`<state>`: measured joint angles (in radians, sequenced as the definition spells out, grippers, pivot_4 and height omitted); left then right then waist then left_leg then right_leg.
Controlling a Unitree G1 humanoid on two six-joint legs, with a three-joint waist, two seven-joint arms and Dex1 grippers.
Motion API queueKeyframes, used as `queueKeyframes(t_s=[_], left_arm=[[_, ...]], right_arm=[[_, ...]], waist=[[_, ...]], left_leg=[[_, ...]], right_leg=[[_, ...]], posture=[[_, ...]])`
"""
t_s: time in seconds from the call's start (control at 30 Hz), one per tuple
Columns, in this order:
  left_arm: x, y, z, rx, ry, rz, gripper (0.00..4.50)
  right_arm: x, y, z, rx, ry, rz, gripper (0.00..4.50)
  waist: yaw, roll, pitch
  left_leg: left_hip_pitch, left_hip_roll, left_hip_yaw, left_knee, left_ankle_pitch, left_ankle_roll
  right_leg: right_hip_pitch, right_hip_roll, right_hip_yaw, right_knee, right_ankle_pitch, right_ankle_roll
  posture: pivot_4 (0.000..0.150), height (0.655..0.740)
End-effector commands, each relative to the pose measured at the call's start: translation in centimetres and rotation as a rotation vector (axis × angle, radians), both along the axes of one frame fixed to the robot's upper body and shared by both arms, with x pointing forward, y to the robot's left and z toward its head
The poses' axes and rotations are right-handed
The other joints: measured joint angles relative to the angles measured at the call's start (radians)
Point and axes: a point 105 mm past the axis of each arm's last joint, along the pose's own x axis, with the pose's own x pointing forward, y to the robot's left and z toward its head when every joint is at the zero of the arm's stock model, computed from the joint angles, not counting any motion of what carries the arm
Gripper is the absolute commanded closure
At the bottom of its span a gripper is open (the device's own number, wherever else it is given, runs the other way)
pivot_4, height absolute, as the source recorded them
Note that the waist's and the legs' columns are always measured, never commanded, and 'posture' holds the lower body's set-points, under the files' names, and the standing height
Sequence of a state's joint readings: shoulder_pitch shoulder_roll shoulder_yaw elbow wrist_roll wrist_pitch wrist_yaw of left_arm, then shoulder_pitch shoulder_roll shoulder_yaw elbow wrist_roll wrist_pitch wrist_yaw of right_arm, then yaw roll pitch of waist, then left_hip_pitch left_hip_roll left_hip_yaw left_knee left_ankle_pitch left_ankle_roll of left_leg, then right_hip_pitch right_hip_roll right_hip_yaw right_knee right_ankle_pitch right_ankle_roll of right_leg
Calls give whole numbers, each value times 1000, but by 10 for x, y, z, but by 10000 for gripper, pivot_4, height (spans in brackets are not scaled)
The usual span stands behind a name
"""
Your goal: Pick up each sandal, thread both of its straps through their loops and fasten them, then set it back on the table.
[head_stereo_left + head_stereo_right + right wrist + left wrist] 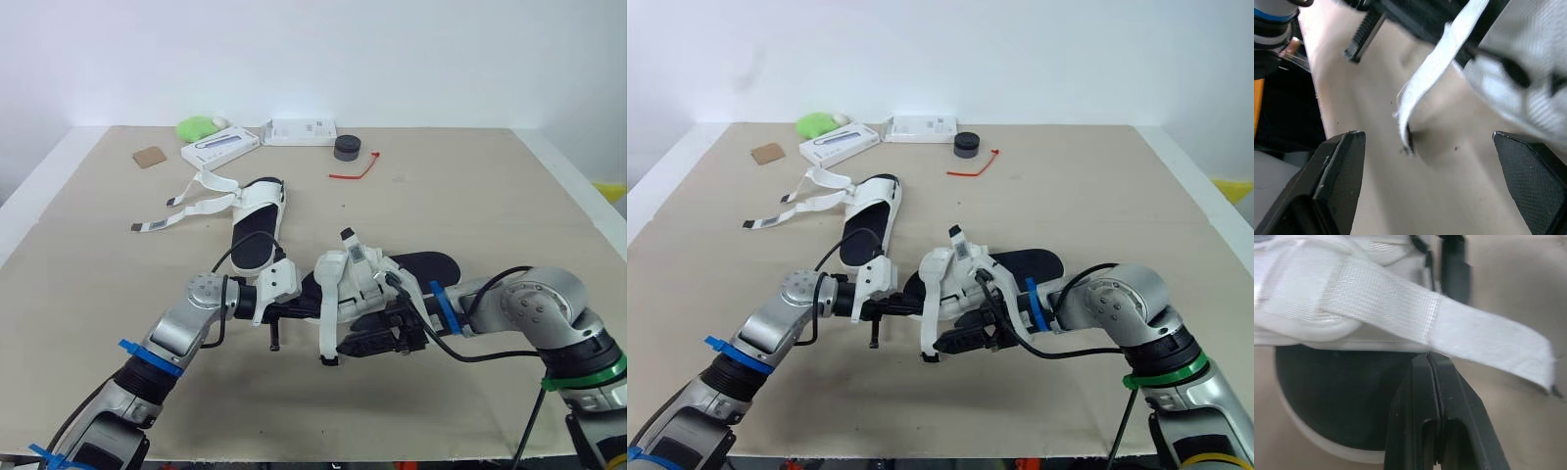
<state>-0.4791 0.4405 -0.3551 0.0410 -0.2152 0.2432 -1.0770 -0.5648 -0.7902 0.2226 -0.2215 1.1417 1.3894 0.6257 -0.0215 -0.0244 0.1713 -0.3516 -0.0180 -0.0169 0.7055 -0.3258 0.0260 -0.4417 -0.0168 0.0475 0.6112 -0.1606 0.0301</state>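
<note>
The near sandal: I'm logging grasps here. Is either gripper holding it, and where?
Nothing looks held. The left gripper is shut, empty, at the edge of the near sandal's white strap; the right gripper is open around a loose strap end.

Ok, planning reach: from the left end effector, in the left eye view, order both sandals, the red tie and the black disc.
1. Near sandal: beside the left end effector.
2. Far sandal: behind, left.
3. Red tie: back centre.
4. Black disc: beyond the tie.
</note>
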Motion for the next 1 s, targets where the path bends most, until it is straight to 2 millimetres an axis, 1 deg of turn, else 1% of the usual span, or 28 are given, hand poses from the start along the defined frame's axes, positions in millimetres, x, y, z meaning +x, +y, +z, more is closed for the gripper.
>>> queueKeyframes(t_s=[0.03, 0.13, 0.27, 0.37, 0.47, 0.53, 0.6, 0.67, 0.73, 0.77, 0.87, 1.0], left_arm=[[9, 8, -13, 48, 10, 66, 45000], [10, 7, -12, 44, 7, 66, 45000], [9, 8, -14, 47, 7, 64, 45000], [8, 8, -14, 50, 5, 64, 45000], [10, 8, -14, 53, -5, 78, 45000], [14, 8, -14, 54, -20, 97, 45000], [15, 8, -14, 54, -26, 106, 45000], [17, 9, -14, 54, -31, 116, 45000], [18, 9, -14, 54, -35, 123, 45000], [18, 9, -14, 55, -36, 123, 45000], [18, 9, -15, 58, -35, 119, 45000], [17, 10, -16, 61, -32, 111, 45000]], right_arm=[[4, 1, 2, 34, 25, -46, 315], [10, 8, 6, 71, 41, -70, 315], [8, 19, 15, 108, 44, -40, 315], [8, 22, 15, 98, 40, -42, 315], [9, 22, 14, 84, 40, -49, 7673], [8, 21, 14, 80, 39, -50, 16171], [7, 20, 15, 80, 35, -49, 26743], [7, 20, 16, 81, 30, -47, 33566], [6, 19, 17, 75, 18, -45, 41510], [5, 18, 21, 74, -1, -37, 44532], [4, 18, 36, 101, -45, -9, 44532], [8, 20, 63, 152, -95, 23, 44532]], waist=[[0, 0, 0], [0, 0, 0], [0, 0, 0], [0, 0, 0], [0, 0, 0], [0, 0, 0], [0, 0, 0], [0, 0, 0], [0, 0, 0], [0, 0, 0], [0, 0, 0], [-1, 1, 0]], left_leg=[[0, 0, 0, 0, 0, 0], [0, -1, 0, 0, 0, 0], [0, -1, -1, 0, 1, 0], [0, -1, -1, 0, 1, 0], [-1, -2, -1, 0, 1, 0], [-1, -2, -1, 0, 1, 0], [-1, -2, -1, 0, 1, 0], [-1, -2, -1, 0, 1, 0], [-1, -2, -1, 0, 2, 0], [-1, -2, -1, 0, 2, 0], [-1, -2, -1, 0, 2, 0], [0, -2, -1, 0, 2, 0]], right_leg=[[0, 0, 0, 0, 0, 0], [0, -1, 0, 0, 0, 0], [0, -1, 0, 0, 1, 1], [0, -1, 0, 0, 1, 1], [0, -1, 0, 0, 1, 1], [0, -1, 0, 0, 1, 1], [0, -2, 0, 0, 1, 1], [0, -2, 0, 0, 1, 1], [0, -2, 0, 0, 1, 1], [0, -2, 0, 0, 1, 1], [0, -2, 0, 0, 2, 1], [0, -2, 0, 0, 2, 1]], posture=[[1500, 7400], [1500, 7400], [1500, 7400], [1500, 7400], [1500, 7400], [1500, 7400], [1500, 7400], [1500, 7400], [1500, 7400], [1500, 7400], [1500, 7400], [1500, 7400]])
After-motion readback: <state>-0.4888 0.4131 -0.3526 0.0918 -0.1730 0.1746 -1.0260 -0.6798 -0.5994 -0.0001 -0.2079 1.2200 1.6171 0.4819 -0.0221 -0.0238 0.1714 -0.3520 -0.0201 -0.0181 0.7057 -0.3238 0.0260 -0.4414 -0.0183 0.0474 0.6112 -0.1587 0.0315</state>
